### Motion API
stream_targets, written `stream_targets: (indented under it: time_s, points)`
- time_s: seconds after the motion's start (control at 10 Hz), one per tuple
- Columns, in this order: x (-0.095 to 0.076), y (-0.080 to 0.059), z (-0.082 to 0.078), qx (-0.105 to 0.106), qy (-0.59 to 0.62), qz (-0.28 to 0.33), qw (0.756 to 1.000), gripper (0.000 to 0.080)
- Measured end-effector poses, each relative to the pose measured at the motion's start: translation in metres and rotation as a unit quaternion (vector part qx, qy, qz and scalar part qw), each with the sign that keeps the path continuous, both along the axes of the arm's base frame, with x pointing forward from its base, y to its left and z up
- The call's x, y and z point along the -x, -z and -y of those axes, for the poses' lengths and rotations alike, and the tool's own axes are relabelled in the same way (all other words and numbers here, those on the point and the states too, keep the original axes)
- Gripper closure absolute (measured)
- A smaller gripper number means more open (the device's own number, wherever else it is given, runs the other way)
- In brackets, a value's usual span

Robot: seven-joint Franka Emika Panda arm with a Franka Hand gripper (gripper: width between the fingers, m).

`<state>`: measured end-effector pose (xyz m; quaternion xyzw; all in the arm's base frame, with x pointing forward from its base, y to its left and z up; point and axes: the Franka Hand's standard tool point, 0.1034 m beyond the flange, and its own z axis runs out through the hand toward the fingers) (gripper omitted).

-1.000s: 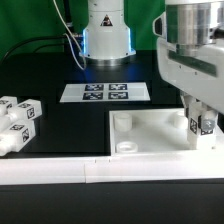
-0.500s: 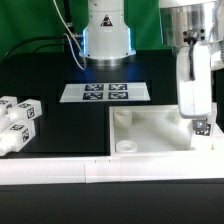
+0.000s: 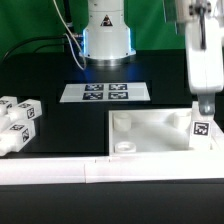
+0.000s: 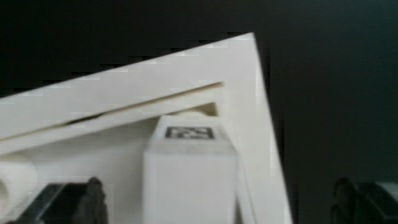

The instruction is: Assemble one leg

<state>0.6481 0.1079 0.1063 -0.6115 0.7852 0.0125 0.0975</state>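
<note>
Looking at the exterior view, I count one leg standing upright, long axis vertical, in the panel's corner at the exterior view's right. Three or so spare legs lie clustered at the left, and one marker board sits behind. My gripper hangs just above the leg. From the wrist, my fingers are spread wide, clear of the leg.

I see the marker board lying flat on the black table — its tags face up. Nearer than the marker board, toward the exterior view's right, sits the wide white panel — a round socket at its near corner.
</note>
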Motion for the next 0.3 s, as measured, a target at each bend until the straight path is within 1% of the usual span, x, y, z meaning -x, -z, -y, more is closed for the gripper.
stream_targets:
  time_s: [0.1, 0.3]
  points:
    - [-0.0013, -0.0011, 0.0035, 0.000, 0.001, 0.001, 1.000, 0.0152]
    - [-0.0009, 0.0010, 0.0028, 0.001, 0.000, 0.001, 1.000, 0.0151]
